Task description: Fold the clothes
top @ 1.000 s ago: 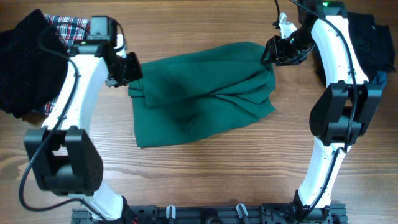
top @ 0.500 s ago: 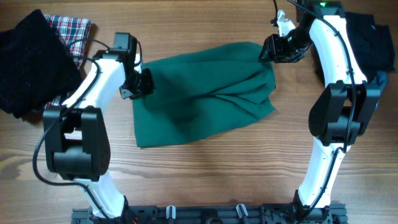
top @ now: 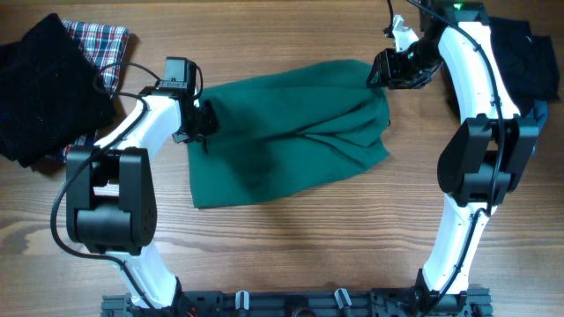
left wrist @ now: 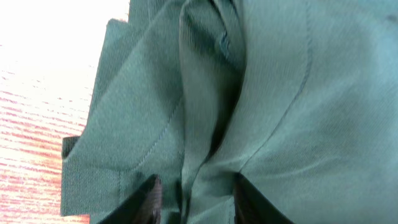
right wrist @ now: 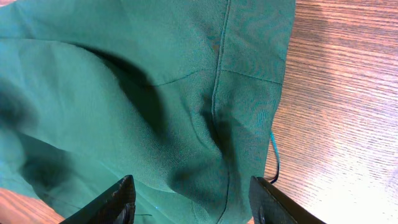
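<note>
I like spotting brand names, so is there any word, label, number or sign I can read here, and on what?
No text can be read in any view.
green garment: plain cloth, no tag or print showing.
plaid cloth: only a check pattern.
black knitted garment: no print visible.

Arms stretched forward, left gripper (top: pixel 204 121) part-closed, right gripper (top: pixel 380 74) spread wide

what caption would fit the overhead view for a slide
Left gripper at the left edge of the green garment, right gripper at its top-right corner, on a wooden table
</note>
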